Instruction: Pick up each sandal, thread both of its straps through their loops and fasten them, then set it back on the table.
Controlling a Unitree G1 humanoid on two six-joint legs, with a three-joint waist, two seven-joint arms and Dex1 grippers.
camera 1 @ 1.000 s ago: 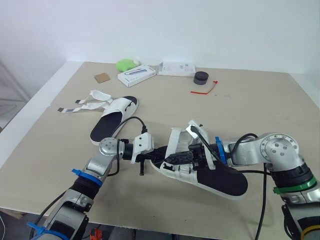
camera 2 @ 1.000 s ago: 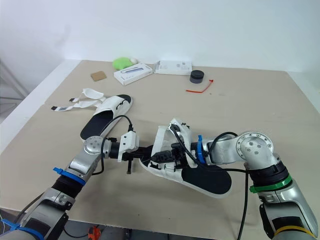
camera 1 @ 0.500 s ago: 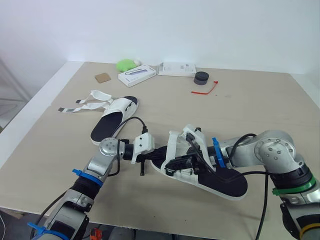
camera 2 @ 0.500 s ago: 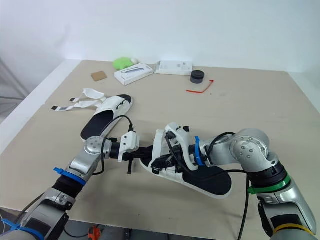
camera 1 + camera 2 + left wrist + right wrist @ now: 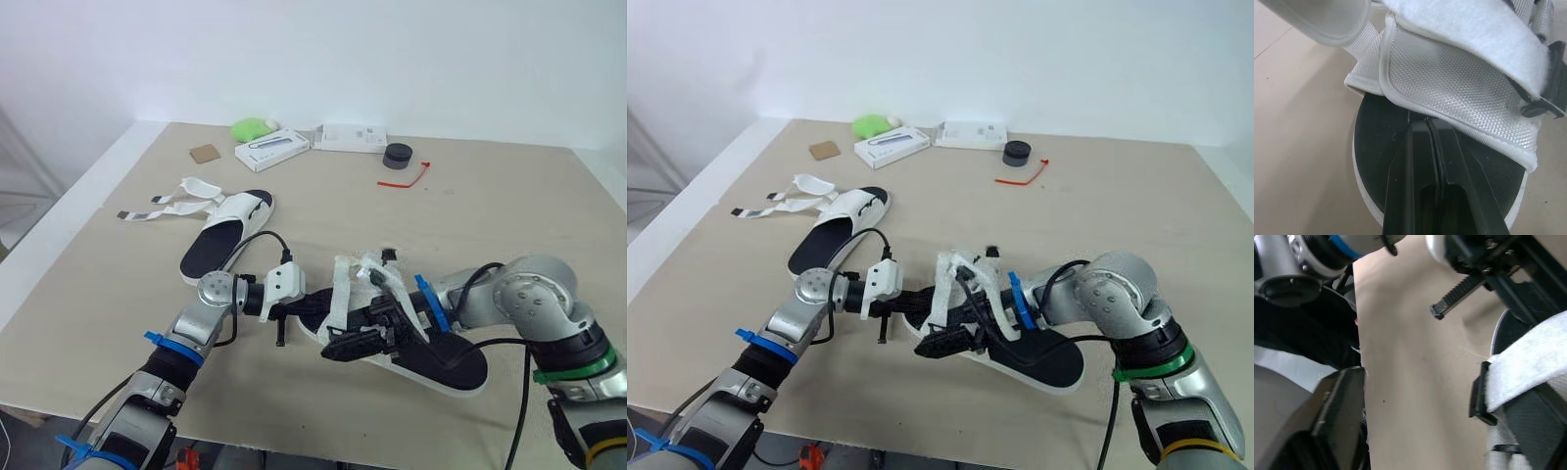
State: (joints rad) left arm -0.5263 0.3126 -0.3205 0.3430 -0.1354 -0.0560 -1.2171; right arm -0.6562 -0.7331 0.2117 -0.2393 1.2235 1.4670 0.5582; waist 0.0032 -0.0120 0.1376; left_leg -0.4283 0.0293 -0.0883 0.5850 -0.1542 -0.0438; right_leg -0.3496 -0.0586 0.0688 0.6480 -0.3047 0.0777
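Two white strap sandals with black footbeds lay on the beige tabletop [image 5: 509, 206]. The near sandal [image 5: 443, 358] sat flat at the front of the table between my two arms, and I took it to be the one being worked. The far sandal [image 5: 227, 231] lay well apart toward my left, its thin straps [image 5: 155, 208] trailing loose on the surface, so I judged it untouched.

Left gripper [image 5: 1422, 128]: the two black fingers were closed flat against each other, with nothing visible between them. Their tips lay on the footbed, right at the edge of the white mesh upper [image 5: 1449, 83]. I read this as a pinning hold, meant to stop the sandal sliding while the other arm handled the straps.

Right gripper [image 5: 1415, 396]: the fingers stood wide apart with bare table between them, gripping nothing. A white fuzzy strap [image 5: 1528, 362] lay across the outer side of one finger [image 5: 1488, 401], outside the gap. I judged that this arm was placed low beside the upper so as to catch that strap. I could not tell whether any strap had passed through its loop.
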